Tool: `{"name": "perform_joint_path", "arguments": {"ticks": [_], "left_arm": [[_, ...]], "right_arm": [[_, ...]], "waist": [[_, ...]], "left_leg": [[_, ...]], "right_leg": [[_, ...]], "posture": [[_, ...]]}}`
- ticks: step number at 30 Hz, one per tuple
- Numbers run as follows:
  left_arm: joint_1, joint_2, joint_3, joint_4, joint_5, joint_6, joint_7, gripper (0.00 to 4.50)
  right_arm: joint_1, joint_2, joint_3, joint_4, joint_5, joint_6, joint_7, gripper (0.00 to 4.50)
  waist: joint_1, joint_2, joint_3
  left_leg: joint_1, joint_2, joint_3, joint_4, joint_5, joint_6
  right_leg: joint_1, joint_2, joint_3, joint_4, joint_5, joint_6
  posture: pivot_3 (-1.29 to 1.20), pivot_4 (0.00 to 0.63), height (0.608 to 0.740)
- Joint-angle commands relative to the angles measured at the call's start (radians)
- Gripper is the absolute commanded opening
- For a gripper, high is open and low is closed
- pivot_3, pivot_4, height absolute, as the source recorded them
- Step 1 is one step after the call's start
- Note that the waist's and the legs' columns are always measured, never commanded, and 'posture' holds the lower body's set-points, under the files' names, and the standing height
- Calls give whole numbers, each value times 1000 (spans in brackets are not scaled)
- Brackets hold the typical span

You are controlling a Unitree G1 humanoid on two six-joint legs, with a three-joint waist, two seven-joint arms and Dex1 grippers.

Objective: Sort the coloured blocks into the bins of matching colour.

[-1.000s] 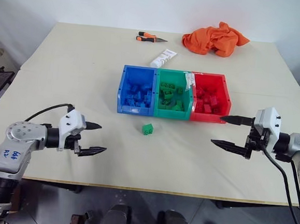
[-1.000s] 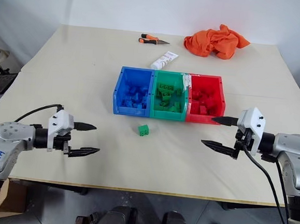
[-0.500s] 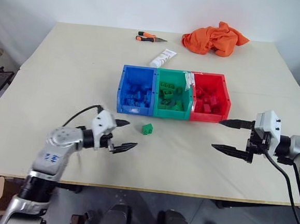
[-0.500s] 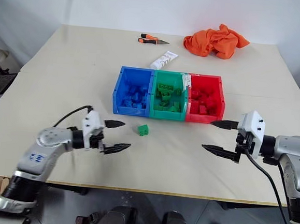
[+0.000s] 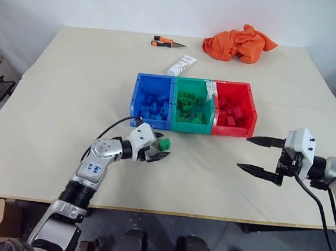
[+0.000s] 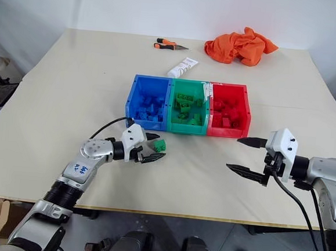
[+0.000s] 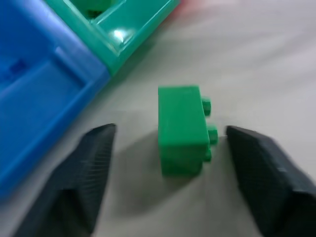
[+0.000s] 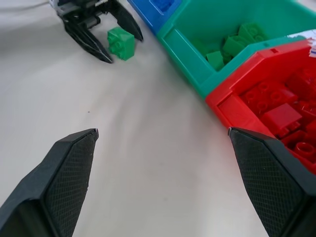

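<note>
The left gripper sat unclenched around the small green studded plastic brick on the bench at 6 o'clock from the green plastic bin, fingers not touching, and the right gripper hung wide open too.

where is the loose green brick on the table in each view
Left eye view: the small green studded plastic brick lies on the table just before the green bin, between the left gripper's fingers.
Right eye view: same spot, left of centre.
Left wrist view: centre, between the two black fingers.
Right wrist view: upper left.
Shared landmark: the green plastic bin.
</note>
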Motion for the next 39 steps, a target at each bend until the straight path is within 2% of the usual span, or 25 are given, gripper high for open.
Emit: {"name": "perform_joint_path", "arguments": {"ticks": [1, 5, 11, 15, 19, 23, 25, 27, 32, 36, 38, 39], "left_arm": [[-27, -19, -4, 24, 1, -22, -8, 2272], [-22, -33, -2, -21, -26, 25, -25, 988], [-55, -110, -6, -175, -65, 176, 14, 951], [-129, -181, 14, -184, -54, 206, 99, 951], [-229, -220, 30, -99, -23, 152, 171, 951], [-368, -258, 51, 112, -11, 41, 208, 951], [-422, -270, 69, 219, 0, -15, 245, 1683], [-455, -274, 78, 289, 6, -65, 259, 2213], [-478, -250, 78, 345, 19, -129, 239, 3780], [-428, -208, 85, 257, -37, -53, 129, 3780], [-362, -161, 92, 132, -101, -25, 26, 3780], [-322, -129, 108, 50, -172, 46, -44, 3780]], "right_arm": [[10, -8, -46, -38, 24, 3, -13, 4449], [20, -12, -54, -45, 28, 3, -24, 4449], [43, -12, -82, -67, 35, 11, -37, 4449], [70, -16, -125, -88, 52, 17, -50, 4449], [84, -2, -190, -95, 68, 19, -91, 4449], [70, 4, -248, -81, 90, 19, -134, 4449], [82, 4, -248, -87, 87, 18, -131, 4449], [91, 6, -251, -95, 87, 18, -133, 4449], [106, 10, -251, -105, 89, 14, -141, 4449], [99, 10, -237, -97, 88, 10, -136, 4449], [86, 6, -223, -85, 85, 6, -126, 4449], [82, 2, -216, -78, 83, 2, -116, 4449]], "waist": [[1, 0, 0], [0, 0, 0], [2, 0, 0], [4, 0, 0], [4, -1, 0], [1, -1, 0], [2, -1, 1], [2, -1, 1], [3, -1, 1], [2, -1, 1], [-3, -1, 1], [-6, -1, 1]], "left_leg": [[0, 0, 0, 0, 0, 0], [0, 0, 0, 0, 0, 0], [0, 0, 0, 0, 0, 0], [-1, 0, 0, 1, 0, 0], [-1, -1, 0, 1, 0, 0], [0, 0, 1, 1, 0, 0], [0, 0, 1, 1, 0, 0], [0, 0, 1, 0, 0, 0], [-1, 0, 1, 0, 0, 0], [-1, 0, 1, 0, 0, 0], [-1, 0, 1, -1, 0, 0], [0, 0, 1, -1, 0, 0]], "right_leg": [[0, 0, 0, 0, 0, 0], [0, 0, 0, 0, 0, 0], [0, 0, 0, 0, 0, 0], [0, 0, 0, 0, 0, 0], [1, 0, 0, 0, 0, 1], [0, 1, -1, 0, 0, 1], [0, 1, -1, 0, 0, 1], [0, 1, -1, 0, 0, 1], [0, 1, -1, 2, 0, 1], [0, 1, -1, 2, 0, 1], [-1, 1, 0, 3, 0, 1], [-1, 1, 0, 3, 0, 1]], "posture": [[0, 150, 740], [0, 150, 740], [0, 150, 740], [0, 150, 740], [0, 150, 740], [0, 150, 740], [0, 150, 740], [0, 150, 740], [0, 150, 740], [0, 150, 740], [0, 150, 740], [0, 150, 740]]}}
